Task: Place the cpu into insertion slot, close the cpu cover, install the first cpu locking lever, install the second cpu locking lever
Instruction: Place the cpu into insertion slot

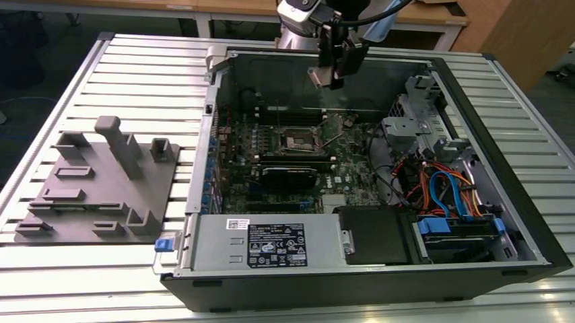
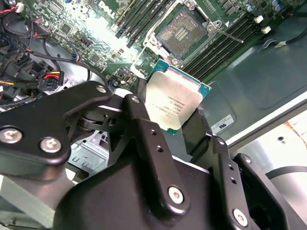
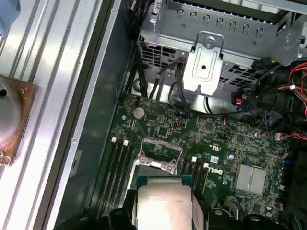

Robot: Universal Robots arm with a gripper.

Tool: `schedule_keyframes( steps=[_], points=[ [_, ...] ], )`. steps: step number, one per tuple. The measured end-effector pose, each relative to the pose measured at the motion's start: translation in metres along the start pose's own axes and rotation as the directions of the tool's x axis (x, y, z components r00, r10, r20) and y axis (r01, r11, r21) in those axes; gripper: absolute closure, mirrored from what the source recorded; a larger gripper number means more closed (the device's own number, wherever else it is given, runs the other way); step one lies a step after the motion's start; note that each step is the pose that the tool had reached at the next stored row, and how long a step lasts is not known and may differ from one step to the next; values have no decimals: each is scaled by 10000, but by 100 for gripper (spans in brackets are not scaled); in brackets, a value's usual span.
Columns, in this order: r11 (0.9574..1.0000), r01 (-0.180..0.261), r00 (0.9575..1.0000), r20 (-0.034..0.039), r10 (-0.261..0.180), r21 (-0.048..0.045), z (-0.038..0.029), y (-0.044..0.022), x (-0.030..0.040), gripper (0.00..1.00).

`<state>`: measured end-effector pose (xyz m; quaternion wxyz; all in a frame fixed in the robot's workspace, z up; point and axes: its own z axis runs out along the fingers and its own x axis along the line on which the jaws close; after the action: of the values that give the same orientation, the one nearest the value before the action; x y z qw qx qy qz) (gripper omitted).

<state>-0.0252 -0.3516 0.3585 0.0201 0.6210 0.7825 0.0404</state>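
And there it is: the black two-fingered pincer [image 1: 329, 79] is seen hanging over the open black computer case [image 1: 503, 222], up at 12 o'clock in the exterior view, with the case laid flat on the ribbed silver aluminium tabletop [image 1: 134, 74]. The small flat square cpu with its dull silver-grey metal top [image 2: 175, 103] [image 3: 163, 206] is gripped between the black fingers [image 2: 139, 115] in both wrist views. The pincer is closed down to the chip's width, with one finger pressed against each opposite edge. The chip is carried in the air, clear of the board and not seated. The small square black insertion slot with its dark centre and silvery metal rim [image 1: 299, 139] is found on the green circuit board [image 1: 269, 168], at about 6 o'clock from the pincer in the exterior view. In the second wrist view the slot [image 2: 182, 31] is shown just beyond the held chip, with its dark contact field left uncovered. Long narrow black memory slots [image 2: 139, 19] are lined up beside it. Over at 9 o'clock from the case, a grey plastic fixture block with upright posts [image 1: 99, 188] is set on the tabletop, well apart from the pincer. A silver power supply box [image 1: 269, 245] is seen at the case's 6 o'clock edge, and blue and orange cables [image 1: 445, 188] are bundled at 4 o'clock.
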Motion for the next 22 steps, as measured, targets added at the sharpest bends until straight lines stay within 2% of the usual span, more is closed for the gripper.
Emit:
schedule_keyframes(
  steps=[5,10,12,17,22],
  points=[
    [9997,-227,9997,23,227,-2,7,-2,4,46],
    [9996,-290,9996,27,290,-5,45,-3,19,46],
    [9989,-459,9989,41,459,-10,61,-6,21,46],
    [9929,-1193,9928,105,1193,-29,96,-12,22,46],
    [9887,-1501,9886,130,1502,-41,152,-20,26,46]
  ],
)
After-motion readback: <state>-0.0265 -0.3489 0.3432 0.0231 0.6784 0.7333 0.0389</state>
